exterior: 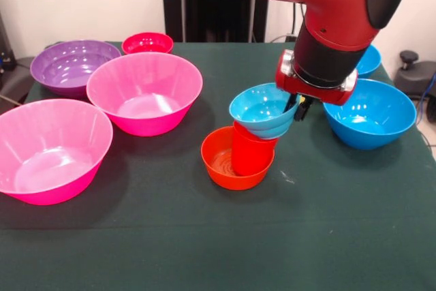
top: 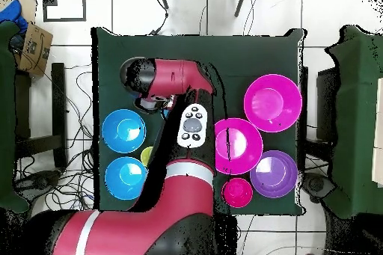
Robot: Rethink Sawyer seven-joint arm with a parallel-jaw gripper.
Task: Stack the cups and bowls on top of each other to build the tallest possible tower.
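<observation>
Two large pink bowls [exterior: 51,149] sit at the frame's left, unused. At centre, the gripper [exterior: 298,108] pinches the rim of the small light-blue bowl [exterior: 262,109], tilted atop the red cup [exterior: 248,153] in the orange bowl [exterior: 234,163]. Level it, I'd judge, before letting go.

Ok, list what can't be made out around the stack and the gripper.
- The gripper: front view, open or shut unclear, masked by the small light-blue plastic bowl and the arm.
- Stack of small orange bowl and red plastic cup: overhead, covered by the arm.
- The far large blue bowl: front view, mostly behind the arm.
</observation>
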